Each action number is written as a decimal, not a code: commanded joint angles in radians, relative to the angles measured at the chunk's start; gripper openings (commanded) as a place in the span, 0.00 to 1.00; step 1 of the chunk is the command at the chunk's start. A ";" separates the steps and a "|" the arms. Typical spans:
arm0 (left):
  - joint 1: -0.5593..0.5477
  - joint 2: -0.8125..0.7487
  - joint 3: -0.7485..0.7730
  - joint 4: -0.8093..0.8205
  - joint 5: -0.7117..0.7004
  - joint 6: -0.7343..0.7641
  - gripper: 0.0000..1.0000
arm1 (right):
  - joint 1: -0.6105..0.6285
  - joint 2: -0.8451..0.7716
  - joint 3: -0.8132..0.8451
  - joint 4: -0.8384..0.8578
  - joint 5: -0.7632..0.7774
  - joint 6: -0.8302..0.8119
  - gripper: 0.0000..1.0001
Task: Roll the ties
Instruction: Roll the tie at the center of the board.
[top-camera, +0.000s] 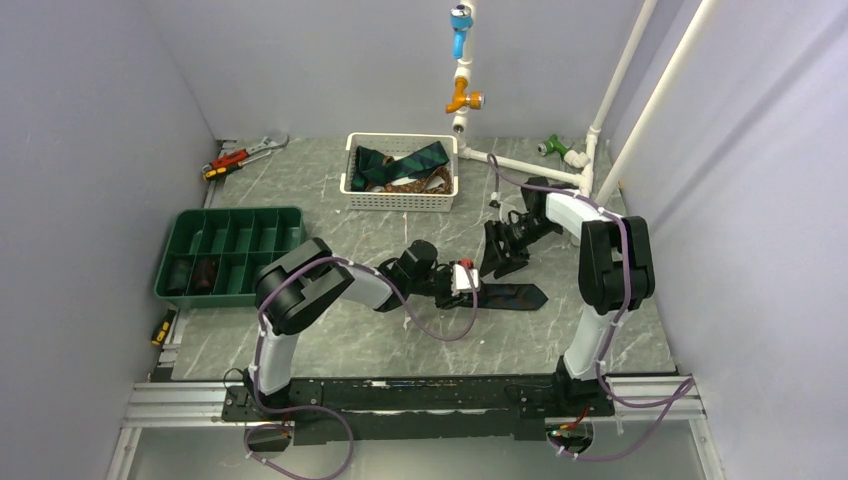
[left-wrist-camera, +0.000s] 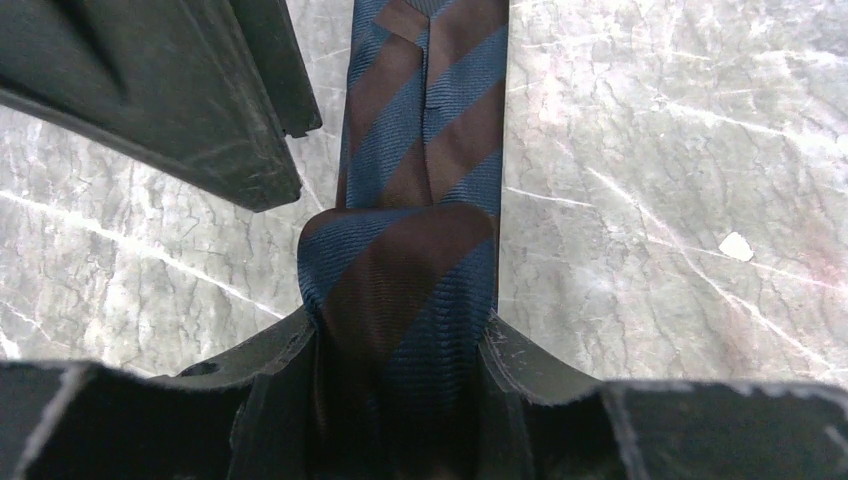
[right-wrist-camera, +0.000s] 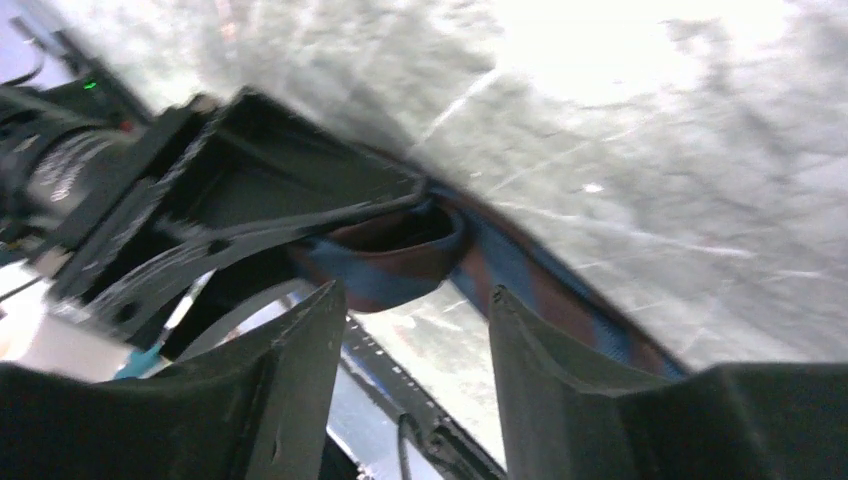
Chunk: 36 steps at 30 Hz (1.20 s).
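The left hand (left-wrist-camera: 400, 335) has its two fingers (left-wrist-camera: 270, 365) pressed on the sides of a striped tie (left-wrist-camera: 420, 150). The tie is blue and brown. It is folded over into a small loop right between the fingers. The rest of the tie lies flat on the gray counter (top-camera: 350, 330) and runs off to the right, where its pointed end rests.

The right hand (right-wrist-camera: 415, 300) is just beside the loop, on the far side of the tie. Its fingers (right-wrist-camera: 300, 370) stand apart, and nothing is between them. Through the gap you can see the counter and the loop in the other hand.

From above, both hands meet near the middle of the counter, and the striped tie (top-camera: 515, 295) lies there too.

Farther back stands a white basket (top-camera: 400, 205) with more ties (top-camera: 415, 160) piled inside. On the left sits a green tray (top-camera: 230, 213) with many boxes, and two rolled-up ties (top-camera: 180, 272) sit in its near boxes. A wrench (top-camera: 245, 153) with a red handle lies in the far left corner.
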 joint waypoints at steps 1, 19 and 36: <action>-0.006 0.028 -0.024 -0.262 -0.106 0.105 0.33 | 0.018 -0.076 -0.028 -0.031 -0.234 0.052 0.58; -0.007 0.036 0.016 -0.295 -0.095 0.106 0.36 | 0.062 -0.046 -0.103 -0.027 0.012 0.046 0.51; 0.025 -0.036 -0.024 -0.079 0.077 0.023 0.78 | 0.037 0.080 -0.125 0.041 0.324 0.035 0.00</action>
